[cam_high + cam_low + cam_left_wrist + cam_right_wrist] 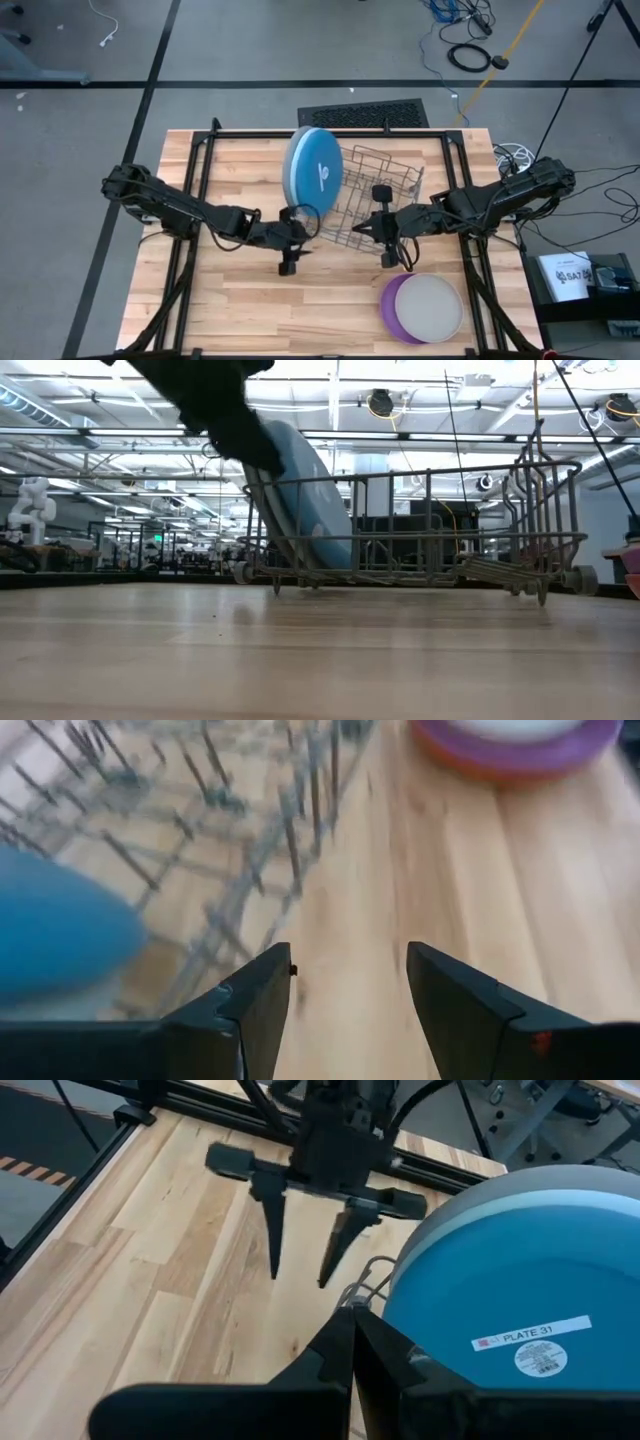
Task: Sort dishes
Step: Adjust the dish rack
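Note:
A stack of blue plates [313, 170], the top one labelled "PLATE 31" [520, 1280], stands on edge in the left end of the grey wire dish rack [385, 190] and leans against its wires [300, 500]. My left gripper [305, 238] is open and empty above the bare wood just near of the rack's left end [350, 970]. My right gripper [360, 228] is shut well above the rack's near rim, beside the blue plates [350, 1315]. A beige-grey plate [432, 305] lies on a purple plate [392, 300] at the near right. My right gripper has its two fingertips closed together on nothing, in the air well above the rack, right beside the blue plate. The fingers come about level from the table's right. The rack stands on the table on its feet [540, 595].
The black frame bars [200, 190] run along the table's left, right and far sides. The purple and beige plates [520, 750] lie toward the near right corner. Bare wood [250, 300] shows along the near edge, left of them.

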You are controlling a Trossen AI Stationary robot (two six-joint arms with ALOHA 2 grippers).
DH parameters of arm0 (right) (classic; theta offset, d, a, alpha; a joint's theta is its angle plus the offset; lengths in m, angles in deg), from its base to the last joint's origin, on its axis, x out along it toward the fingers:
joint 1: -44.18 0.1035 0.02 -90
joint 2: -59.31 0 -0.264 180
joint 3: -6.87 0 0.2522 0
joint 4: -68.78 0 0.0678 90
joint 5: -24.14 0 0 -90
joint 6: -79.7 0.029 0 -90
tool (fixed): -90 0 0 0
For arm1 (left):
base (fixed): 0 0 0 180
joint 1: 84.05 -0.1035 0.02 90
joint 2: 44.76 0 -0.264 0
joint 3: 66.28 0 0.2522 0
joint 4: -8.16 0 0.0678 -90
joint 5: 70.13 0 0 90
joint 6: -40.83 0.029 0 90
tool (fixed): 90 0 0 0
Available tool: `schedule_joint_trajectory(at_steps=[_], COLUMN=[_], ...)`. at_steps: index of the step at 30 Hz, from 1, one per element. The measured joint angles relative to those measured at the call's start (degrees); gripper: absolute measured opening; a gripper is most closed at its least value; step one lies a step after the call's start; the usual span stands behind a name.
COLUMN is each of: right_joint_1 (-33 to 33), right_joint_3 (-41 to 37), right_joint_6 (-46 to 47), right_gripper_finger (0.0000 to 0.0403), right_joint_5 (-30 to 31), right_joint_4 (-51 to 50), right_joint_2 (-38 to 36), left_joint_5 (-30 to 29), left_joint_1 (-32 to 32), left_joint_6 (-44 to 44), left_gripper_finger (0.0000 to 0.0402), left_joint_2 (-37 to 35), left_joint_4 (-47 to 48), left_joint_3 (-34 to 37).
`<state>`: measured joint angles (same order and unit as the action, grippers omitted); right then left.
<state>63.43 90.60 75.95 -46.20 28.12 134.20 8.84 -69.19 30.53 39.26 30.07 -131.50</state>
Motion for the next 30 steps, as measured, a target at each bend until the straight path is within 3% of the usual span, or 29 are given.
schedule_joint_trajectory(at_steps=[12,24,30], right_joint_1=[0.26,-4.29,-7.0], right_joint_3=[0.01,-0.02,0.0], right_joint_6=[6.04,15.63,18.27], right_gripper_finger=[0.001,0.0152,0.0168], right_joint_5=[0.88,-5.74,-9.85], right_joint_4=[-3.87,-7.9,-10.2], right_joint_2=[3.17,12.99,14.97], left_joint_5=[-3.43,-4.99,-9.44], left_joint_1=[2.88,7.27,9.52], left_joint_6=[2.35,10.61,11.34], left_gripper_finger=[0.0203,0.0203,0.0203], left_joint_2=[-1.64,-4.85,-6.69], left_joint_4=[-6.32,-6.15,-5.93], left_joint_3=[-0.83,-10.0,-12.22])
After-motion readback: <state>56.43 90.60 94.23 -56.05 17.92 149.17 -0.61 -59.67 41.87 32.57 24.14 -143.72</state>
